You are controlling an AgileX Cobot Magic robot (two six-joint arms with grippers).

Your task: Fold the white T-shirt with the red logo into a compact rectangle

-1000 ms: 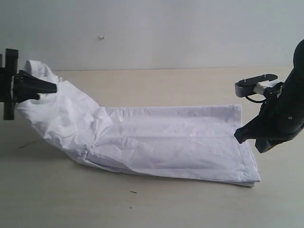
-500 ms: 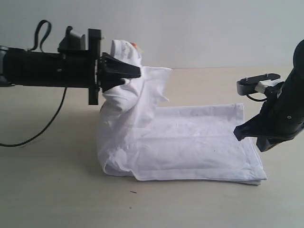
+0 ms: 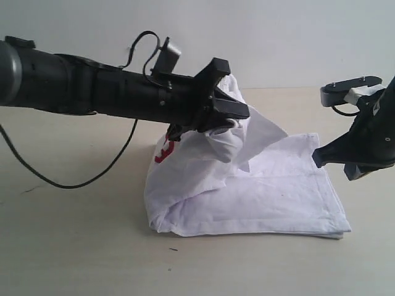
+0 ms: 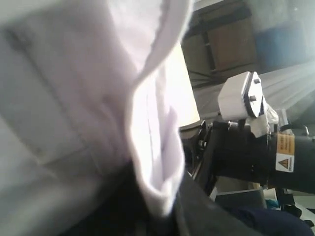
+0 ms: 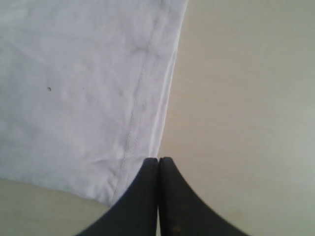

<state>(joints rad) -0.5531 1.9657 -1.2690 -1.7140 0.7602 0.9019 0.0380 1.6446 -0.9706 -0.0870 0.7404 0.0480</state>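
the long black left arm (image 3: 92, 92) stretches in from the left of the white t-shirt (image 3: 278, 197) and reaches over its top. at the tip, the left gripper (image 3: 234, 115) is pinching a bunch of the shirt's cloth, with its jaws nearly pressed together on it. that end of the shirt hangs in the air above the flat part. in the left wrist view, white cloth fills most of the picture, right up against the camera.

a bit of the red logo (image 3: 163, 152) peeks out on the shirt's left side, under the lifted bunch. only 1 curl of red shows. the rest of the shirt lies flat in layers on the table (image 3: 74, 246). a loose flap (image 3: 265, 132) sticks out to the right of the lifted bunch.

just past the shirt's right edge is the right gripper (image 3: 317, 158). its jaws are pressed tight together and hold nothing. in the right wrist view its tip sits just beside the hem (image 5: 142, 98), not on it. it does not touch the table.

what could go wrong? i think 3 things. the cloth could slip out of the small pinch and fall in a heap. nothing holds the flat part down, so a pull from the left gripper could drag it and spoil the neat layers. the loose flap could land bunched up under the fold and make a lump.
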